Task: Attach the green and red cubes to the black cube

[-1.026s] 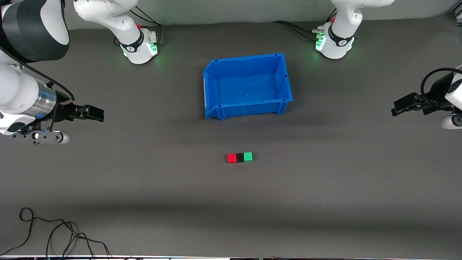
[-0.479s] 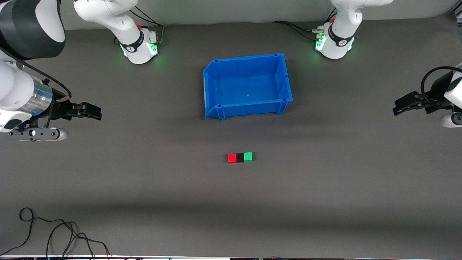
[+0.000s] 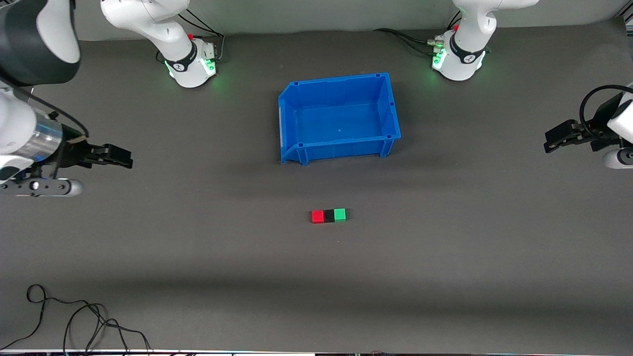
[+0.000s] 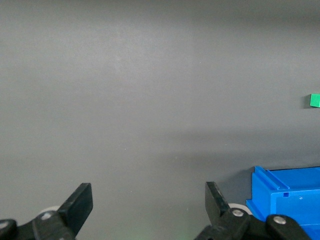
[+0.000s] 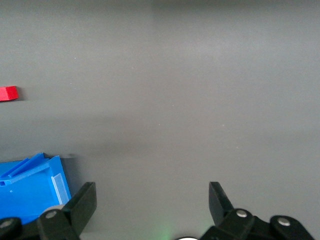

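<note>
Three cubes sit in a touching row on the table, nearer the front camera than the bin: the red cube (image 3: 317,216) toward the right arm's end, the black cube (image 3: 328,216) in the middle, the green cube (image 3: 339,214) toward the left arm's end. My right gripper (image 3: 126,157) hangs open and empty over bare table at the right arm's end. My left gripper (image 3: 550,140) hangs open and empty at the left arm's end. The left wrist view shows the green cube (image 4: 315,100) and its open gripper (image 4: 149,204). The right wrist view shows the red cube (image 5: 8,93) and its open gripper (image 5: 152,202).
An empty blue bin (image 3: 341,147) stands mid-table, farther from the front camera than the cubes. Its corners show in the wrist views as blue bin (image 4: 287,197) and blue bin (image 5: 30,187). A loose black cable (image 3: 74,321) lies at the front edge toward the right arm's end.
Both arms have drawn back a little toward their own ends of the table, away from the cubes. The cubes and the bin have not moved.
</note>
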`<state>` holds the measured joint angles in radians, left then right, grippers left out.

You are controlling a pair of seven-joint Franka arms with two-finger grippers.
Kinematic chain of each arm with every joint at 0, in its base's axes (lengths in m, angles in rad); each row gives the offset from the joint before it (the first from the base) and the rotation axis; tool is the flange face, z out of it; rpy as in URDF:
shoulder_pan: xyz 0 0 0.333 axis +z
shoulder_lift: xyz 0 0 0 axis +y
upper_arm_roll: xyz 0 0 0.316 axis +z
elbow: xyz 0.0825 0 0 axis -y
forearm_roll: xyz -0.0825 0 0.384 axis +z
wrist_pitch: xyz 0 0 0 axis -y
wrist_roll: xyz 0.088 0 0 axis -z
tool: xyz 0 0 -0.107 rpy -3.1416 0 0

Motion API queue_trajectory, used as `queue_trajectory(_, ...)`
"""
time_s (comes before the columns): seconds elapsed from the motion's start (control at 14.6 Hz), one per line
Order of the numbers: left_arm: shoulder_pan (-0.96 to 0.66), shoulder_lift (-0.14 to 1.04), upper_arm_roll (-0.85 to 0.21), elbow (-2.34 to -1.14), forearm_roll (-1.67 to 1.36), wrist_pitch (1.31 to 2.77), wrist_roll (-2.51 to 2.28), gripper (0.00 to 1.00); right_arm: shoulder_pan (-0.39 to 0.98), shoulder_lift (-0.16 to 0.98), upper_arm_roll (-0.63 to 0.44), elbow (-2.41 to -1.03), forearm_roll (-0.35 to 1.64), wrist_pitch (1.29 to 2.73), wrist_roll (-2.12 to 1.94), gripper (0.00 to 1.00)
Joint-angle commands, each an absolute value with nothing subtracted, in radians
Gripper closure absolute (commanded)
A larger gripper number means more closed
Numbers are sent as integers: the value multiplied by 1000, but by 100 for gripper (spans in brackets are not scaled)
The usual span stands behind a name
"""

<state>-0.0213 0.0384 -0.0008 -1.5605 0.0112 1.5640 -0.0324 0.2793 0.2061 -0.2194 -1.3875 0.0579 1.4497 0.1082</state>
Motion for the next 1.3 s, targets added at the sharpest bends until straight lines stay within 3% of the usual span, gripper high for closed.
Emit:
queue_trajectory(0.0,-17,20,-14,-1571,31,1546,-20,0,155,152,-111,-1440,48,1466,68,1)
queue_trajectory(0.14,-15,21,-14,-1562,28,1540,-18,0,82,115,-36,-1491,46,1500,67,1)
queue_trajectory(0.41,-15,23,-12,-1562,28,1539,-18,0,75,29,-25,-1635,40,1617,67,1)
queue_trajectory(1.23,-15,25,-12,-1560,25,1536,-21,0,75,40,-23,-1608,8,1663,71,1)
